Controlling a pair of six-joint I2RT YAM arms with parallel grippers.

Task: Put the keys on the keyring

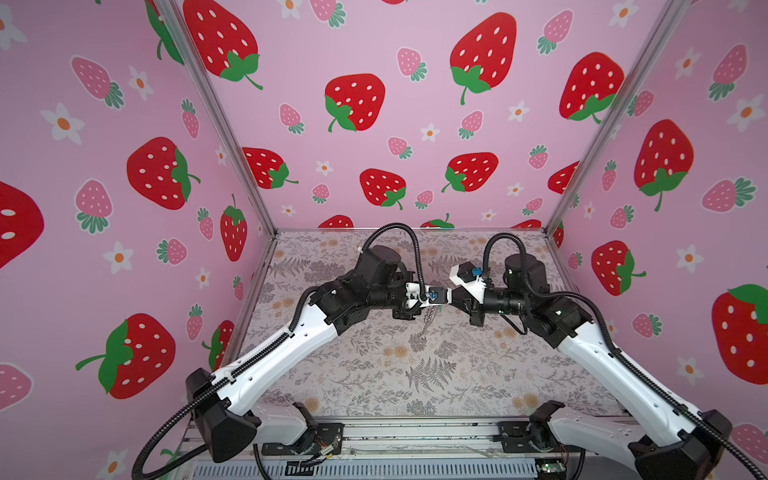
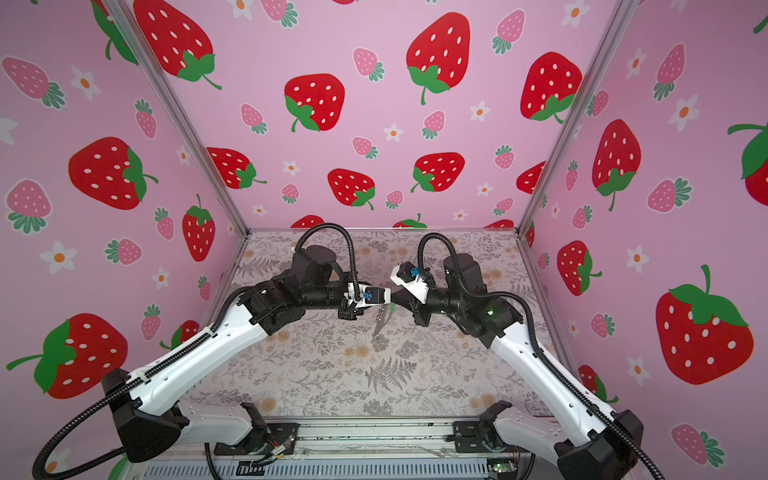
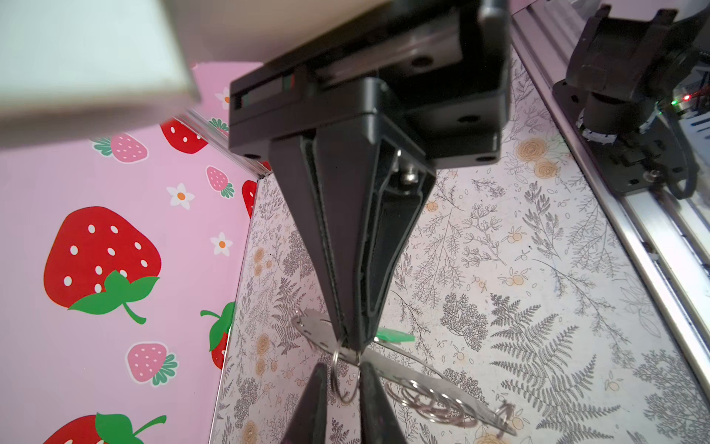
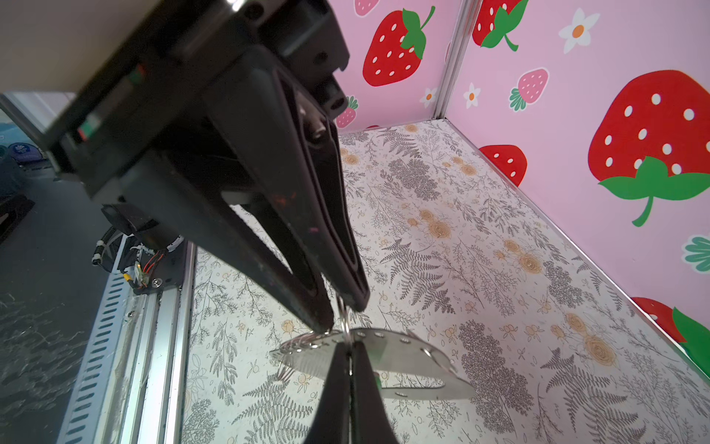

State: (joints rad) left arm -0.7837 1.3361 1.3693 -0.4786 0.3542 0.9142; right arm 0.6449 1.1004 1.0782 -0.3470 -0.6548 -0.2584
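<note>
Grey, flat and curved, the keyring (image 4: 403, 357) is held up off the floral worktop (image 1: 415, 374), at mid-scene where the two arms meet tip to tip. In a top view it appears only as a thin sliver hanging below the claws.

The right claw (image 4: 349, 346) has its fingers together, and we read it as clamped on the strap's holed edge, carrying the strap's weight. The left claw (image 3: 344, 369) has its fingers narrowly apart, with one silver ring (image 3: 345, 378) of the strap's row standing between them. We cannot tell whether the pads press that ring or merely flank it.

The green key tag (image 3: 395, 335) juts out just beside the right claw's tip, close against the strap. What carries it is hidden by the claw. We also cannot see whether its own small loop is already on a ring.

We judge the step in hand to be the passing of the keyring from the right claw to the left: one claw steadies the keyring while the other addresses a single ring. The task does not look finished, since the tag is not seen hanging freely from the row.

The next move calls for:
- a firm, square pinch on the chosen ring;
- little twist, so the strap is not levered out of the right claw;
- fine alignment of the left claw with the ring, in a space where the two sets of tips almost touch.
</note>
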